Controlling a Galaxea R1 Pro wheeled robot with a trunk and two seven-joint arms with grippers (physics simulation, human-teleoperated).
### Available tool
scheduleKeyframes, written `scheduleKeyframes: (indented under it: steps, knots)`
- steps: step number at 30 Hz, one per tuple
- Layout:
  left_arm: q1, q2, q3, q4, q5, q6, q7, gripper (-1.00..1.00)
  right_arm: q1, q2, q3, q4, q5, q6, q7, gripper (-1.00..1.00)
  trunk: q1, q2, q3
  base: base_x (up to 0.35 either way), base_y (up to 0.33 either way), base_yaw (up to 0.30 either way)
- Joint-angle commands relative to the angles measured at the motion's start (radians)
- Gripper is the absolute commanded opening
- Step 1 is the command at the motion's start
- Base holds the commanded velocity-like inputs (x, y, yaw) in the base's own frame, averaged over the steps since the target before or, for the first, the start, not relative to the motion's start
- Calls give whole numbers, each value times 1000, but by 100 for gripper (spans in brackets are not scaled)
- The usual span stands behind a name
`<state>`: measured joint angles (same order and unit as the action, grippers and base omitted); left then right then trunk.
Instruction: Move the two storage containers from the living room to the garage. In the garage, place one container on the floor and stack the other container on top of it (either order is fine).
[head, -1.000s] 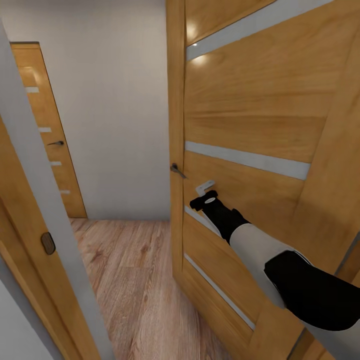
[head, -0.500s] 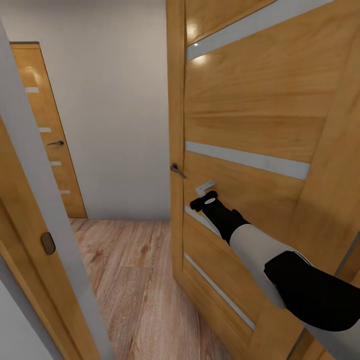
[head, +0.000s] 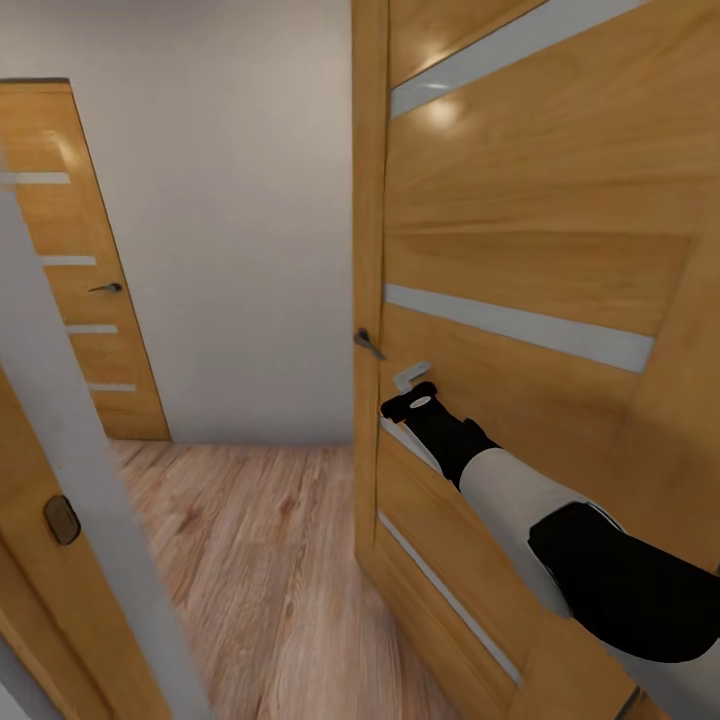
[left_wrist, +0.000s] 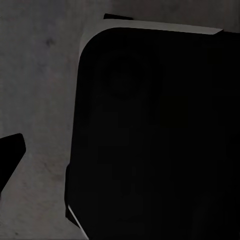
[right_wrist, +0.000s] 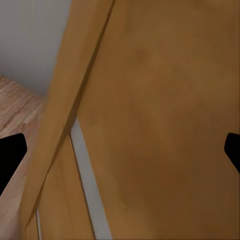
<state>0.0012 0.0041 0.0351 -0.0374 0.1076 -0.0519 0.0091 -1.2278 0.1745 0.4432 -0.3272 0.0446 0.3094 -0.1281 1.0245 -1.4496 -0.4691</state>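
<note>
Wood-plank floor (head: 260, 560) and a pale wall lie beyond the doorway; neither storage container is visible. Right gripper (head: 412, 385) is held in front of the open wooden door (head: 530, 250), fingers spread, holding nothing. Left gripper's state cannot be determined.

This is the inside of a home, at a doorway onto a small hallway. A honey-coloured wooden door with pale horizontal glass strips (head: 520, 250) stands open close by, its dark metal lever handle (head: 368, 344) at the edge. A second matching wooden door (head: 85, 290) sits shut in the plain off-white wall (head: 240, 220), above light wood-plank flooring (head: 260, 560).
</note>
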Motion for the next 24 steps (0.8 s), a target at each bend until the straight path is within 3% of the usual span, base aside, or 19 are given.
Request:
scheduleKeyframes:
  steps: [1,14,24]
  knots:
    - [0,0,3,-1,8,-2,0,100,-1,0,5,-1,15,8,-9,100,1,0,-1,209,0,0]
    - [0,0,3,-1,8,-2,0,100,-1,0,4,1,18,8,-14,100,1,0,-1,62,0,0]
    - [0,0,3,-1,9,-2,0,100,-1,0,3,21,20,7,-50,100,1,0,-1,282,0,0]
